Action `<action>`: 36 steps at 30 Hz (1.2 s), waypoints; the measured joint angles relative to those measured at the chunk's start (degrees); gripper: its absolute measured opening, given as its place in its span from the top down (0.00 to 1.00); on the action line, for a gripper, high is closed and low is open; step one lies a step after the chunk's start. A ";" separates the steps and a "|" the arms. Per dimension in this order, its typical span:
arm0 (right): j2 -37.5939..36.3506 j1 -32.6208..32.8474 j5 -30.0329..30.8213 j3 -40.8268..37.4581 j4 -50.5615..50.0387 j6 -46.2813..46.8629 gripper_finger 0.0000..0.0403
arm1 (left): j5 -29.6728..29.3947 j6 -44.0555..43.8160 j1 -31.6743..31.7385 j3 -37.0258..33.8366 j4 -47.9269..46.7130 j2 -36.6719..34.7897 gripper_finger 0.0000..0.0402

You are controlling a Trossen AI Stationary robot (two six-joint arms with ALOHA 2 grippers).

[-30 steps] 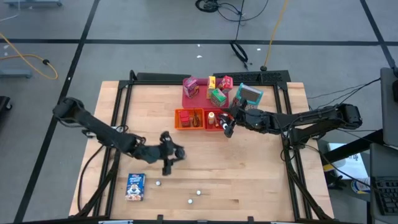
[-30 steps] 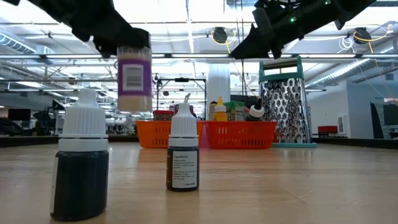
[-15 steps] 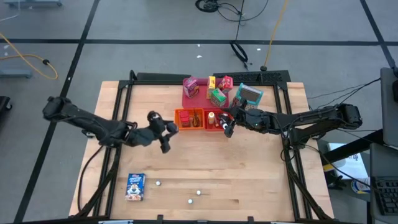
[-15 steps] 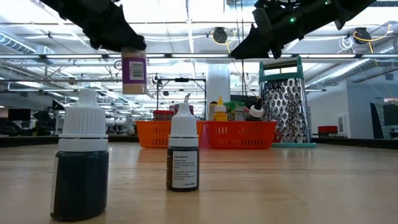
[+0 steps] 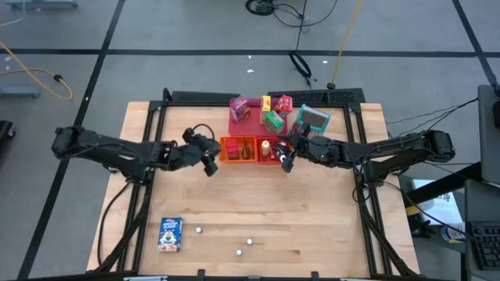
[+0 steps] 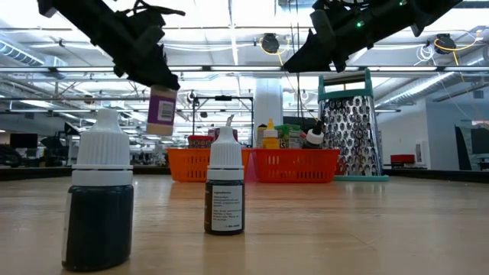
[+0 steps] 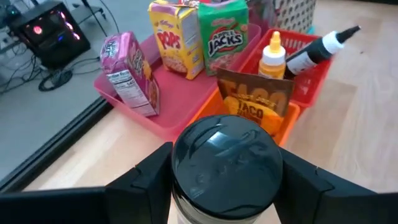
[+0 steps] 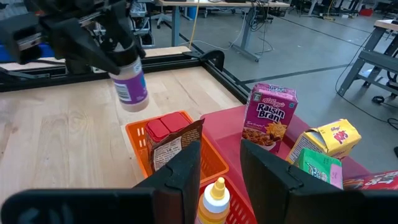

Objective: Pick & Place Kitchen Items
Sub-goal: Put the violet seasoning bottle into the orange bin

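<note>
your left gripper (image 5: 209,158) holds a small jar with a black lid (image 7: 225,163) and a purple label, lifted in the air just beside the orange bin (image 5: 238,148). your right gripper (image 5: 286,160) hangs over the red bin (image 5: 269,158) with a narrow gap between its fingers, holding nothing. on the wooden table (image 5: 312,218) a blue box (image 5: 170,233) lies near the front, and three dropper bottles (image 6: 225,195) stand upright. behind is a big hall with ceiling lights.
</note>
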 joint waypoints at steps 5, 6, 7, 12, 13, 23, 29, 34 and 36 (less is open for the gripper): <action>0.00 0.00 0.00 0.00 0.00 0.00 0.74 | 2.28 0.24 3.31 0.02 -0.16 0.93 0.47; 0.00 -0.02 0.00 0.00 0.00 0.00 0.74 | 2.59 0.63 3.93 0.02 0.15 0.92 0.48; 0.00 0.00 0.00 0.00 0.00 0.00 0.74 | 3.16 0.79 4.56 0.07 0.91 1.37 0.48; 0.00 0.00 0.00 -0.02 0.00 0.00 0.74 | 5.29 0.99 7.05 0.04 1.86 2.81 0.49; 0.02 0.00 0.00 -0.02 0.00 0.00 0.74 | 6.48 0.98 7.59 0.13 2.43 3.11 0.48; 0.02 0.00 0.00 -0.04 0.00 0.00 0.74 | 9.66 3.30 10.87 0.12 8.84 6.53 0.49; 0.02 -0.01 0.00 -0.04 -0.02 0.00 0.74 | 14.61 4.63 13.12 0.00 13.86 10.02 0.46; 0.02 0.00 0.00 -0.04 -0.31 0.00 0.74 | 17.83 5.26 14.48 -0.02 19.00 13.99 0.46; 0.02 0.00 0.00 -0.04 -0.35 -0.02 0.74 | 18.63 5.53 15.11 0.04 19.98 15.09 0.47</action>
